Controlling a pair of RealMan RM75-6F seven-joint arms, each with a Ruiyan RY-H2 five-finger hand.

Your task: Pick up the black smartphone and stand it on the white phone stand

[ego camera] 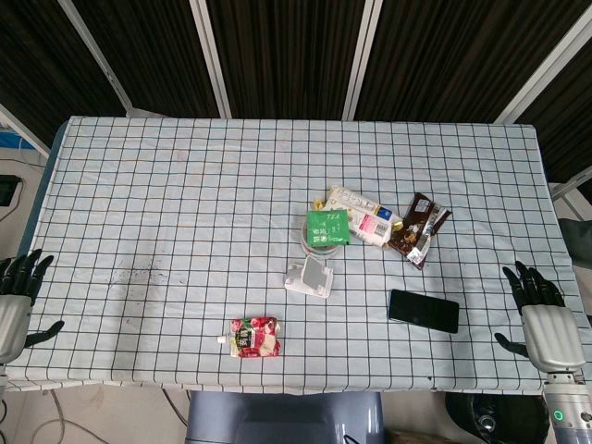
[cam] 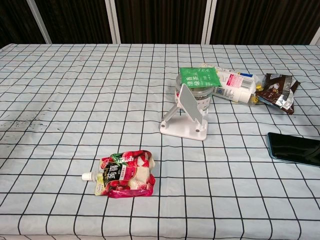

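The black smartphone (ego camera: 423,311) lies flat on the checked tablecloth, right of centre near the front edge; in the chest view the smartphone (cam: 295,149) reaches the right border. The white phone stand (ego camera: 309,277) sits to its left, empty, its tilted back plate showing clearly on the stand (cam: 185,116) in the chest view. My right hand (ego camera: 544,319) hovers at the table's right front corner, fingers spread, holding nothing, well right of the phone. My left hand (ego camera: 17,301) is at the left edge, also with fingers apart and empty. Neither hand shows in the chest view.
Behind the stand is a cup with a green tea packet on top (ego camera: 326,228), a white packet (ego camera: 361,215) and a brown snack wrapper (ego camera: 418,229). A red drink pouch (ego camera: 253,337) lies near the front edge, left of the stand. The table edge (ego camera: 277,387) runs along the front.
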